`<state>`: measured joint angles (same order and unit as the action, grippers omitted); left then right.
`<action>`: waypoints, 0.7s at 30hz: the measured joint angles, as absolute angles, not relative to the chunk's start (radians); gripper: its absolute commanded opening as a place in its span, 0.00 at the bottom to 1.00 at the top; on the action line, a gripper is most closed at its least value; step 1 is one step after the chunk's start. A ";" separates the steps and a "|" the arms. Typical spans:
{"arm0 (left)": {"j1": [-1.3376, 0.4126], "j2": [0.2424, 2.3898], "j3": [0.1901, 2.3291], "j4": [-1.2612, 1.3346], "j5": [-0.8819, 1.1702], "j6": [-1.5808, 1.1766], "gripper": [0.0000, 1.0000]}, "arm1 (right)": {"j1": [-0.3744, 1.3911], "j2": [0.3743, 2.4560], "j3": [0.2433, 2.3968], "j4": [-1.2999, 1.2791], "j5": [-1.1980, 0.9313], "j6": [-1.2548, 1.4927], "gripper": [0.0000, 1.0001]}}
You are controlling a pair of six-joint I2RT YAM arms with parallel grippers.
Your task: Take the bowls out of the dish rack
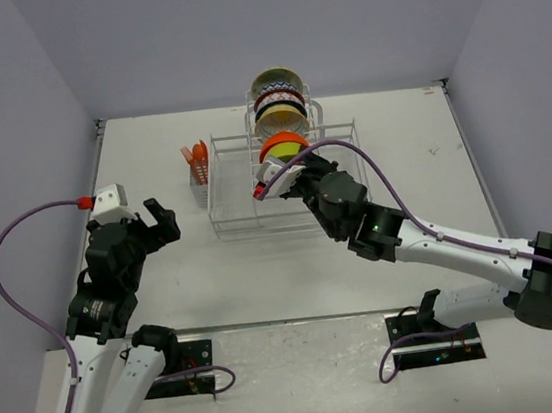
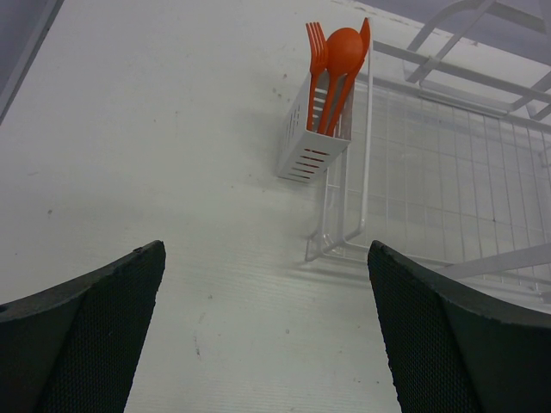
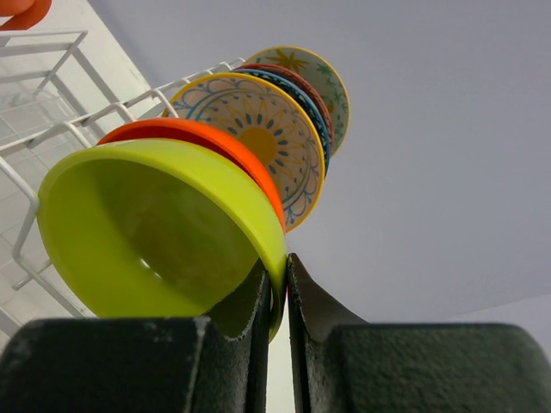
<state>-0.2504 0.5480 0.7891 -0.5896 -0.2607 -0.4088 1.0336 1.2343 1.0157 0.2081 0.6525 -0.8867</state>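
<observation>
The white wire dish rack point(image 1: 225, 216) stands at the middle back of the table. Several bowls stand on edge in its central row: a cream one point(image 1: 275, 79) farthest, a dark patterned one point(image 1: 278, 98), a yellow-rimmed patterned one point(image 3: 258, 138), an orange one point(image 1: 284, 145). Nearest in the row is the lime-green bowl point(image 3: 155, 232). My right gripper point(image 3: 286, 258) is shut on the lime-green bowl's rim, one finger inside and one outside. In the top view the right gripper point(image 1: 275, 178) hides part of that bowl. My left gripper point(image 1: 157, 221) is open and empty over the table, left of the rack point(image 2: 448, 172).
A white cutlery holder point(image 2: 310, 138) with orange utensils point(image 2: 337, 56) hangs on the rack's left side; it also shows in the top view point(image 1: 198, 176). Grey walls close in the table on three sides.
</observation>
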 measured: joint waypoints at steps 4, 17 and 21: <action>-0.250 0.549 0.789 -0.590 -0.261 -0.409 1.00 | 1.034 1.216 1.009 0.224 0.660 -0.891 0.00; -0.250 0.553 0.789 -0.590 -0.261 -0.409 1.00 | 1.043 1.140 1.007 0.222 0.644 -0.852 0.00; -0.250 0.553 0.789 -0.590 -0.261 -0.409 1.00 | 1.046 1.084 1.007 0.198 0.626 -0.813 0.00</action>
